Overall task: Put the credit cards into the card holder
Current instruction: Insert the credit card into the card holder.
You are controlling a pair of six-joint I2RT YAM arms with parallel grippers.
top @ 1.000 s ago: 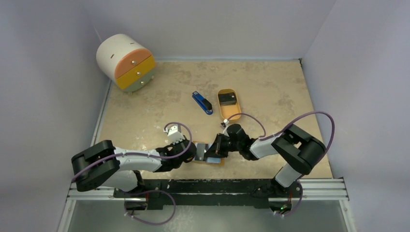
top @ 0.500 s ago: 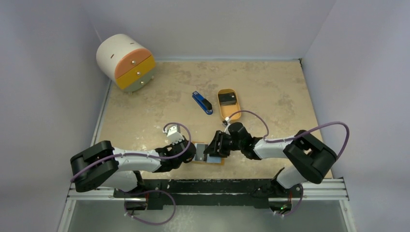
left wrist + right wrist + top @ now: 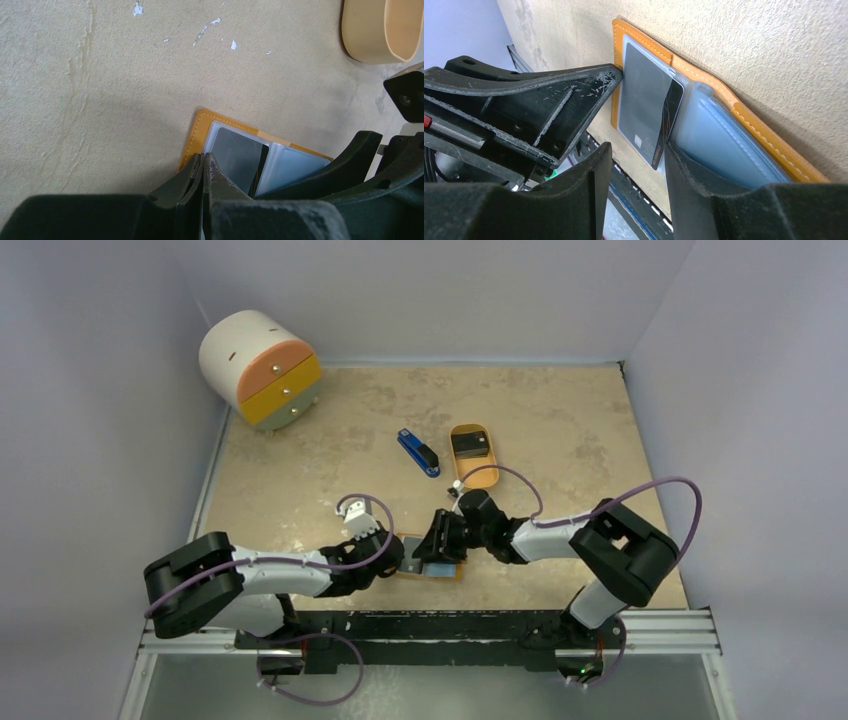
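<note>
Holder (image 3: pixel 197 135) is lying open on the bench (image 3: pixel 100 75), directly under both grippers. The left gripper (image 3: pixel 202 165) is clenched on nothing, its tip touching the holder's edge nearest it. The right gripper (image 3: pixel 636 147) is hovering released, jaws apart, and the end of a dark card (image 3: pixel 644 105) is sitting just ahead of their gap. The card is lying slightly tilted in the clear sleeve (image 3: pixel 724 145), on the half toward the left gripper.

The beige table (image 3: pixel 560 410) carries a drawer unit (image 3: pixel 262 368), stapler (image 3: pixel 418 452), oval tray (image 3: pixel 478 476) and open card holder (image 3: pixel 729 145).
</note>
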